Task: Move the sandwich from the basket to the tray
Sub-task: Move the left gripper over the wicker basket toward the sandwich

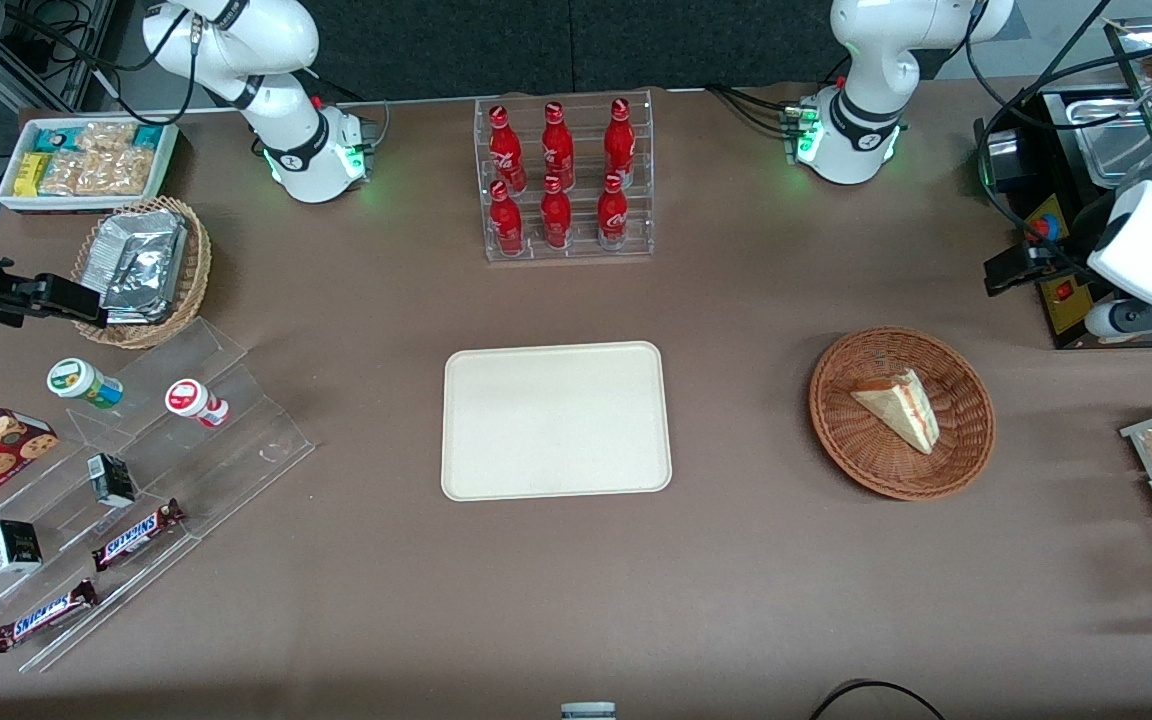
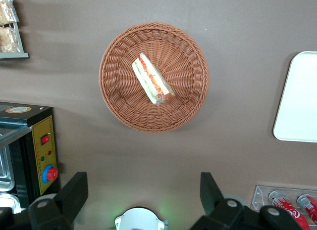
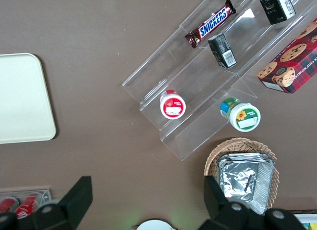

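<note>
The sandwich (image 1: 898,406) lies in the round wicker basket (image 1: 966,450), resting on its side with the red and yellow filling edge visible. The basket stands on the brown desk (image 1: 736,580), toward the working arm's end. The cream tray (image 1: 556,420) lies flat at the middle of the desk, well apart from the basket. The end effector (image 2: 143,190) hangs high above the desk, near the basket, with fingers (image 2: 74,190) spread wide and holding nothing.
</note>
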